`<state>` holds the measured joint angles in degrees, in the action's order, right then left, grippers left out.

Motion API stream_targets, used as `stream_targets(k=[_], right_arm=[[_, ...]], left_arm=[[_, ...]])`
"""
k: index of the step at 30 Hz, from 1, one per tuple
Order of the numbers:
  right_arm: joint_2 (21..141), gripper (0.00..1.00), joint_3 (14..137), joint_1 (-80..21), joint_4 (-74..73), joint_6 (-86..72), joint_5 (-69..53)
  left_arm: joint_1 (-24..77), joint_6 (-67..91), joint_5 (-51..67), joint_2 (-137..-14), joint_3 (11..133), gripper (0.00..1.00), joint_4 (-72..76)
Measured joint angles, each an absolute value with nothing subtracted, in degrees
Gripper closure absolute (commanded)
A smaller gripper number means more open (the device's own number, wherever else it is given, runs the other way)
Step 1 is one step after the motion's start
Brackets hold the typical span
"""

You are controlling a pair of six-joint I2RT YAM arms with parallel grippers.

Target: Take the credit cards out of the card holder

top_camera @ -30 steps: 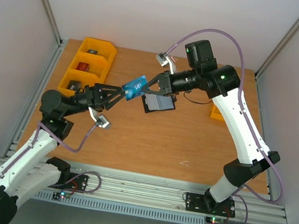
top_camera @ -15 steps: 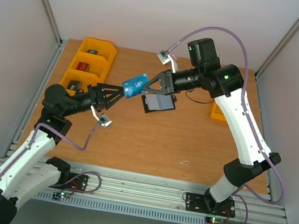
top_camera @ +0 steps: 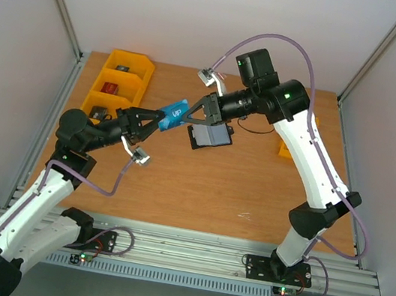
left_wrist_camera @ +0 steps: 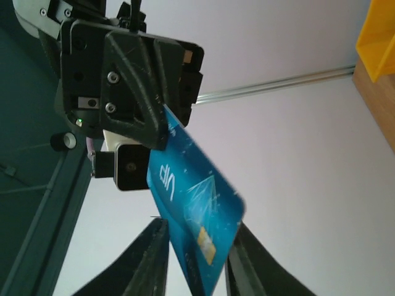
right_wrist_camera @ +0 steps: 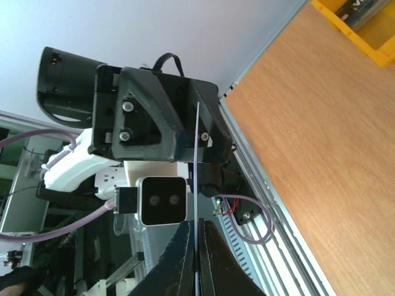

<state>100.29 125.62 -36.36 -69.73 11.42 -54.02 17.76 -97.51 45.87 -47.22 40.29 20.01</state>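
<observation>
My right end effector (top_camera: 191, 112) pinches the blue credit card (top_camera: 175, 114) mid-frame, just left of the card holder (top_camera: 210, 135). My left end effector (top_camera: 160, 118) flanks its other end, grip unclear. Releasing right early could drop it.

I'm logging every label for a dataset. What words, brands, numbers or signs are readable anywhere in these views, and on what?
"up": white letters on the blue card, legible in the left wrist and top views.
Labels on the dark items in the yellow bins: too small to read.
Nothing else readable in any view.
</observation>
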Motion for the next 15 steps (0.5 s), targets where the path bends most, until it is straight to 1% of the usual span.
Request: stream_targets(k=[1, 2, 3, 6, 7, 11, 12, 14, 15], right_arm=[[100.6, 0.99, 125.6, -36.4, -70.1, 11.6, -53.9], [100.8, 0.99, 125.6, -36.4, -70.4, 11.7, -53.8], [101.0, 0.99, 125.6, -36.4, -70.6, 11.7, -53.8], [101.5, 0.99, 126.3, -36.4, -71.4, 11.7, -53.6], [101.6, 0.94, 126.5, -36.4, -71.5, 11.7, -53.6], [101.9, 0.61, 127.5, -36.4, -72.3, 12.1, -52.2], [101.9, 0.51, 127.7, -36.3, -72.6, 12.1, -51.4], [101.8, 0.36, 127.9, -35.7, -72.7, 11.6, -49.4], [101.8, 0.24, 127.9, -35.2, -72.7, 11.6, -48.0]], left_arm=[[17.8, -97.3, 45.7, -47.2, 40.3, 0.81, 20.0], [17.8, -96.9, 45.4, -47.2, 40.3, 0.91, 20.1], [17.8, -96.4, 45.2, -47.2, 40.3, 0.98, 20.1], [17.8, -96.0, 44.7, -47.2, 40.4, 1.0, 20.4], [17.8, -96.0, 44.6, -47.0, 40.4, 1.0, 20.5], [17.8, -95.9, 44.1, -46.2, 40.6, 1.0, 19.0], [17.8, -95.9, 43.3, -45.9, 40.8, 1.0, 17.9], [17.8, -95.3, 40.8, -45.8, 41.8, 1.0, 14.5], [17.8, -94.7, 39.1, -46.2, 43.0, 1.0, 12.3]])
